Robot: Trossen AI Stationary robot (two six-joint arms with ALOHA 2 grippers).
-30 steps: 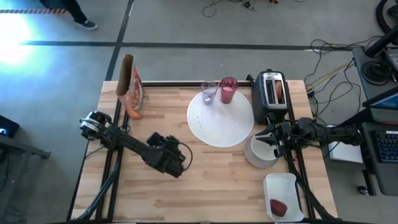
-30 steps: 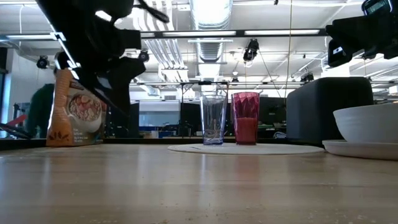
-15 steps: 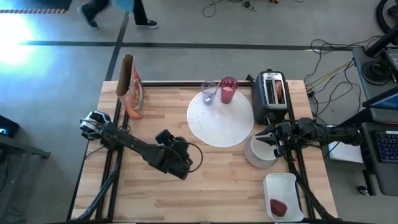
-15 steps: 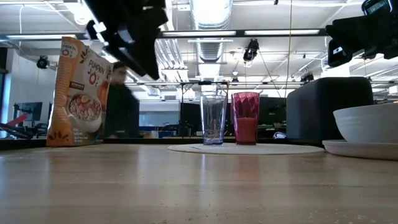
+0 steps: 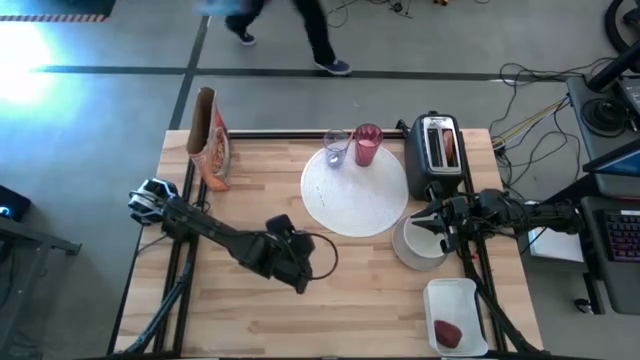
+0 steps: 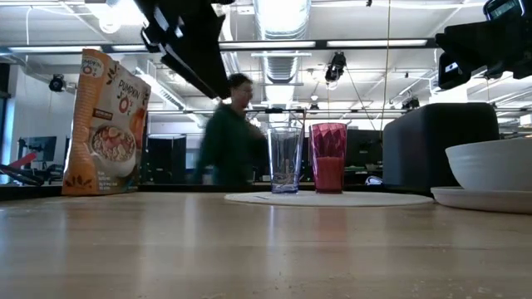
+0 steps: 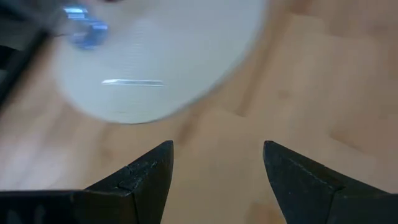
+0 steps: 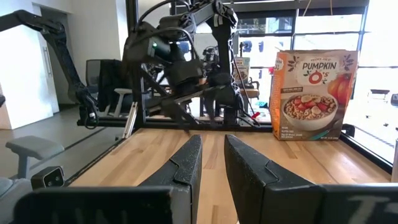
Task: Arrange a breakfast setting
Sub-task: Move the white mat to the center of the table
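The large white plate (image 5: 355,192) lies at the table's far middle, seen also in the left wrist view as the plate (image 7: 155,56). On its far rim stand a pink tumbler (image 5: 367,146) and a clear glass (image 5: 336,149). The white bowl (image 5: 413,248) sits to the plate's right. Bread (image 5: 449,148) stands in the toaster (image 5: 437,152). A dark-red fruit (image 5: 447,332) lies in the white tray (image 5: 458,300). My left gripper (image 5: 308,262) hovers open over bare wood near the plate's near-left rim. My right gripper (image 5: 420,220) hangs level above the bowl, its fingers nearly together.
A cereal box (image 5: 212,140) stands upright at the far left. A person (image 5: 300,25) walks past beyond the table's far edge. Bare wood (image 5: 230,310) spreads across the near left and near middle of the table.
My left gripper has risen and moved toward the table's right edge, closer to the plate, rolling about its own axis as it went; its fingers have stayed open. The person beyond the far edge has walked from left to right.
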